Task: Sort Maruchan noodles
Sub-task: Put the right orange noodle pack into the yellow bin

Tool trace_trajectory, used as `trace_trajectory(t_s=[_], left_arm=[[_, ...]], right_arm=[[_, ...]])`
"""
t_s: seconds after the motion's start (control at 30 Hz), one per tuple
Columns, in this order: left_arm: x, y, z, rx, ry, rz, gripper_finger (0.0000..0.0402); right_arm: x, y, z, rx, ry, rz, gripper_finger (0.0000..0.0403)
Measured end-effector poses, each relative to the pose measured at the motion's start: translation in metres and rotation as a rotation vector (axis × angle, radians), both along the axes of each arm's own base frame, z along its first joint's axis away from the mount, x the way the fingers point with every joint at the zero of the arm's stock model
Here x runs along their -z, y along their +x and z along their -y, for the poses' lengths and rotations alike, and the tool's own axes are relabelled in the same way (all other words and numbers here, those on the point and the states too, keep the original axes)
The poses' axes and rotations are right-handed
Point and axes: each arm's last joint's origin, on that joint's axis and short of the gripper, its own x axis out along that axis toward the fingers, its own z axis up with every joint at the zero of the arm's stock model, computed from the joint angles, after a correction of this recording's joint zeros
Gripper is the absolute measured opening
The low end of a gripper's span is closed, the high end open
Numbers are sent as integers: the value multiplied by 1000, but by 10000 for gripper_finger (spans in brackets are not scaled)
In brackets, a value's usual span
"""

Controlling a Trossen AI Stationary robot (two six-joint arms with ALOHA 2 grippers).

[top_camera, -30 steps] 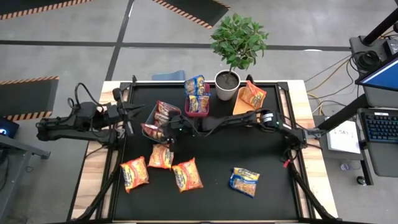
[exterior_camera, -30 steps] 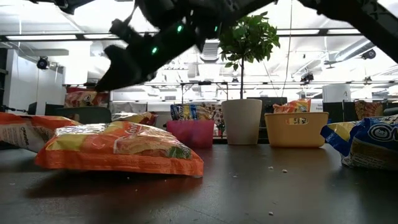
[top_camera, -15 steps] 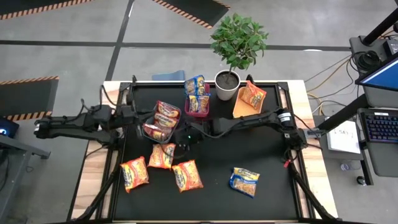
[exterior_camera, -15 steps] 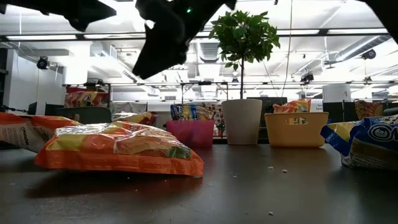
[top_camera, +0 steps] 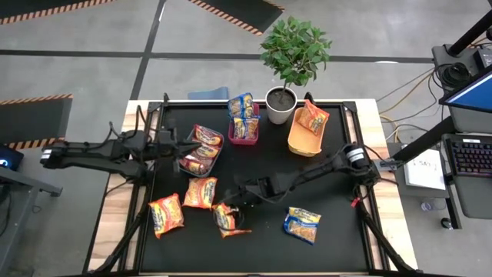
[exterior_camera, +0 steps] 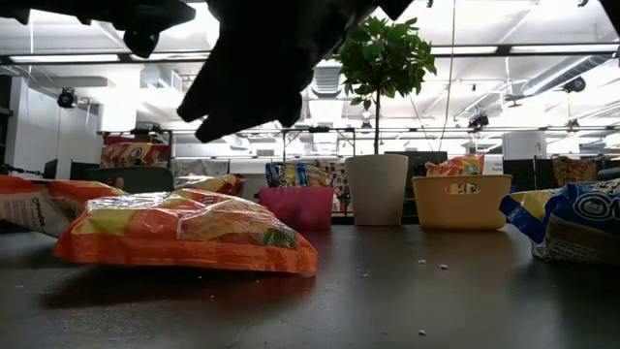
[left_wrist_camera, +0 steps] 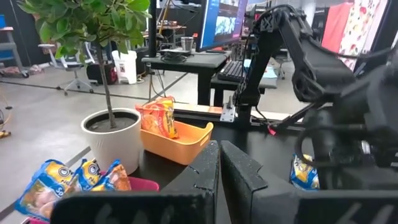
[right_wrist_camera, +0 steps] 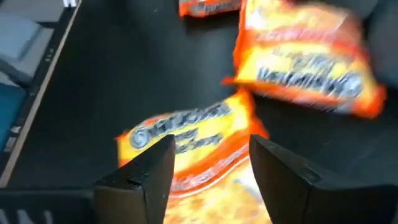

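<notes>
The noodle packets are small, flat, crinkly plastic pillows. Three orange-and-yellow packets lie on the front left of the black table [top_camera: 338,246]: one near the left edge [top_camera: 166,215], a second just behind it toward the middle [top_camera: 201,192], and a third [top_camera: 227,219] under the right gripper [top_camera: 238,201]. A blue-and-yellow packet [top_camera: 301,224] lies apart at the front right. Red packets [top_camera: 201,150] fill the dark bin at back left, blue ones [top_camera: 242,115] stand in the pink bin [top_camera: 244,141], and one orange packet [top_camera: 311,118] leans in the orange bin [top_camera: 300,143] beside the potted plant [top_camera: 294,54]. The right gripper hangs directly over the third orange packet with its fingers [right_wrist_camera: 144,174] spread apart; nothing is lifted, and whether the fingers touch it I cannot tell. The left gripper [top_camera: 178,148] sits by the dark bin, fingers pressed together and empty. Compared with a second ago, the right arm has swung from the dark bin out to the front of the table and come down over this packet, which now looks partly covered, and the left arm has reached further in toward the dark bin.
</notes>
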Motion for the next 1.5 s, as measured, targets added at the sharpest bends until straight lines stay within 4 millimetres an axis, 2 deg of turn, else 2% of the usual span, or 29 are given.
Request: trace_trajectory(t_s=[0.17,0.43,0.9,1.2,1.4,1.5], left_arm=[[-1,8,3,20,-11,27,0],[-1,21,8,50,20,45,0],[6,36,9,51,53,18,0],[11,46,10,52,45,-5,0],[12,56,11,79,47,-33,0],[13,60,12,114,47,-44,0]], right_arm=[[17,-5,-7,-34,125,-87,134],[30,-8,2,4,144,-128,17],[52,-12,24,135,197,-122,13],[51,-20,43,312,181,-221,13],[50,-25,47,357,182,-270,13],[50,-33,50,431,123,-332,13]])
